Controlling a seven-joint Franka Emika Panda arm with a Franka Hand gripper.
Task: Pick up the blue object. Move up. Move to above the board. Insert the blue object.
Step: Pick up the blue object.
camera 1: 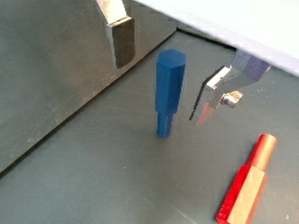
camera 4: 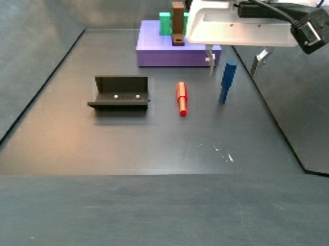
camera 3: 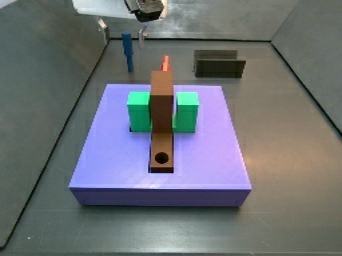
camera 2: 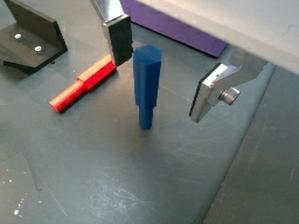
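My gripper (camera 2: 162, 66) is spread wide around the blue object (camera 2: 145, 86), which stands upright on the floor. If I squeeze off-center, I think it could tip over.

floor (camera 4: 115, 144), fixture (camera 4: 118, 93), red peg (camera 4: 182, 97), slab (camera 3: 160, 145), hand (camera 4: 237, 60) above

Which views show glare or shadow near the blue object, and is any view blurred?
In both wrist views the blue object is sharp, standing between the open gripper fingers; pale glare streaks the floor. In a side view the blue object looks small and soft; in a side view the gripper casts little shadow.
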